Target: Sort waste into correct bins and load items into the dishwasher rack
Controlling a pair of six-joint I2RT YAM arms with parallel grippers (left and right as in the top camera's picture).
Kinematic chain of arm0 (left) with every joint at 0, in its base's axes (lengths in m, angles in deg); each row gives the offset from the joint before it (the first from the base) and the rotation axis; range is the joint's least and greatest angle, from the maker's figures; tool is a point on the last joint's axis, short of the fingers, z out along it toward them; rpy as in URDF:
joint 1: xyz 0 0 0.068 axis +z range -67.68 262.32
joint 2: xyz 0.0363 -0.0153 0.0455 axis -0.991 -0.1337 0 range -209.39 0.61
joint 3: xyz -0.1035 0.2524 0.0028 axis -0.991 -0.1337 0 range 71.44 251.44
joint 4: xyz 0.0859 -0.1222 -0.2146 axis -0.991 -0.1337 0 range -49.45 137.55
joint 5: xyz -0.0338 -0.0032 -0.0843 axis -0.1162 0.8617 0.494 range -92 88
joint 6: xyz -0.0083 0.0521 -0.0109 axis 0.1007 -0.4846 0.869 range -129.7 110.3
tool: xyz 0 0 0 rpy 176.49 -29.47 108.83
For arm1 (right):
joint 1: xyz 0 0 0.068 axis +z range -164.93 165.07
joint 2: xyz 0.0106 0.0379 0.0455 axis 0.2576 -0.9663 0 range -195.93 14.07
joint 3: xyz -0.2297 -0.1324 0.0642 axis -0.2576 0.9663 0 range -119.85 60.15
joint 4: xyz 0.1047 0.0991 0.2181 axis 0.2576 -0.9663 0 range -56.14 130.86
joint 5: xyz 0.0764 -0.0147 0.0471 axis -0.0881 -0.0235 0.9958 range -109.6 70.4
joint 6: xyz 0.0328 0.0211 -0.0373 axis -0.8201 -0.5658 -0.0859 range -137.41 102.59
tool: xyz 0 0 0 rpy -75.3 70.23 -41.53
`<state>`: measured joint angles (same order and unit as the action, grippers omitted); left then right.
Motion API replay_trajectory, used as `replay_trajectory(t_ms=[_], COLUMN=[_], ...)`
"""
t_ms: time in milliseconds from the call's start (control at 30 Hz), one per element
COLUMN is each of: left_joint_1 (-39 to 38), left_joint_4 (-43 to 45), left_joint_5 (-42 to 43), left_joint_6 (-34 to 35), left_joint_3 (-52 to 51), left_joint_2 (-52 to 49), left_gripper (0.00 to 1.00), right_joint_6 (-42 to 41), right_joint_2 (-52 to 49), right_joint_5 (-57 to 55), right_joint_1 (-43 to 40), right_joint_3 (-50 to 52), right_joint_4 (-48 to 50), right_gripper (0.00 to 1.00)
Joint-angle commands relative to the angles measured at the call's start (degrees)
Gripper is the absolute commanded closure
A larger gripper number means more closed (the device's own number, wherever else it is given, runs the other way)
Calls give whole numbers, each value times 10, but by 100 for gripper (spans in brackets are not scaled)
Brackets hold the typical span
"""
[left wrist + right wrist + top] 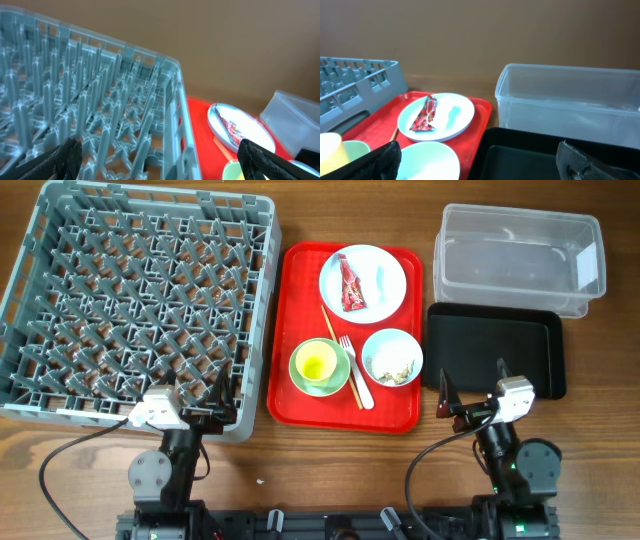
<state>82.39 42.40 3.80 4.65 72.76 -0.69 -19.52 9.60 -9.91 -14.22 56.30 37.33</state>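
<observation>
Waiting at the start line here, nothing sorted yet by my reading. The left end effector (160, 157) sits at seven o'clock, spread wide and empty, by the rack (262, 300). The right end effector (473, 392) at five o'clock is just as wide, with nothing in it. The rack, at ten o'clock, holds nothing. On the red tray (300, 405), dead centre, the wrapper (351, 284) lies on the plate (388, 280) at twelve. Scraps (393, 368) sit in the white bowl (411, 345) and the cup (318, 362) in the green bowl (299, 376), with the fork (355, 370) and chopsticks (338, 345) between the bowls. The tub (520, 260) at two o'clock and the black tray (495, 350) at three look bare. Every step is left.
</observation>
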Motion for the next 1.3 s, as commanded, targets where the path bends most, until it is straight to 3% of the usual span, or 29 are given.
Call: replay_trajectory(t_ms=[0,167,300,433,833,1033,1267], left_joint_1=[0,0,0,0,0,0,0], left_joint_4=[-47,-118,-262,-347,-376,-378,-380], left_joint_5=[-21,-24,-24,-20,-7,-7,-7], left_joint_6=[9,8,-6,-6,-4,-4,-4], left_joint_3=[74,210,382,475,476,476,476], left_joint_2=[-46,-189,-372,-462,-465,-465,-465], left_gripper=[0,0,0,0,0,0,0], right_joint_6=[-24,-25,-24,-30,-36,20,36], right_joint_2=[-77,-256,-427,-490,-506,-660,-914], right_joint_5=[24,29,44,51,128,121,6], right_joint_1=[1,1,1,1,1,53,148], right_joint_3=[-78,-214,-370,-432,-452,-664,-942], right_joint_4=[-10,-62,-180,-244,-248,-347,-458], right_gripper=[0,0,0,0,0,0,0])
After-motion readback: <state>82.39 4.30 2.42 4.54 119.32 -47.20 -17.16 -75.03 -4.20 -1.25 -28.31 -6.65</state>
